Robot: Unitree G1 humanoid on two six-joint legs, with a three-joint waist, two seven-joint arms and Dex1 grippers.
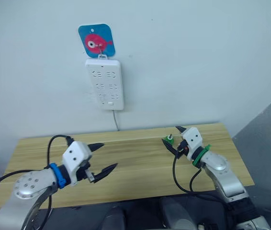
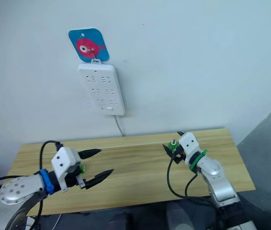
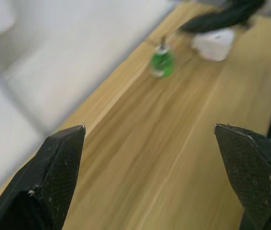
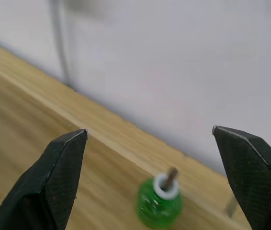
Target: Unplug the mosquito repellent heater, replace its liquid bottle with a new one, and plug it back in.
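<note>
Green bottle [image 4: 158, 207] stands upright on worktop [image 1: 140, 167], centre-right of frame near its back edge. Right claw [image 1: 175, 139] spread wide above and short of it, not touching. Left claw [image 1: 103, 156] spread wide, lower left, holding nothing.

Matt wood-grain table [image 1: 140, 163]; glossy translucent green bottle [image 4: 158, 203].

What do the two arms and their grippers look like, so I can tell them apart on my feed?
Both arms are silver metal with white wrist housings, black pointed fingers and black cables. The left gripper has a blue band behind its wrist; the right gripper has a green band.
</note>
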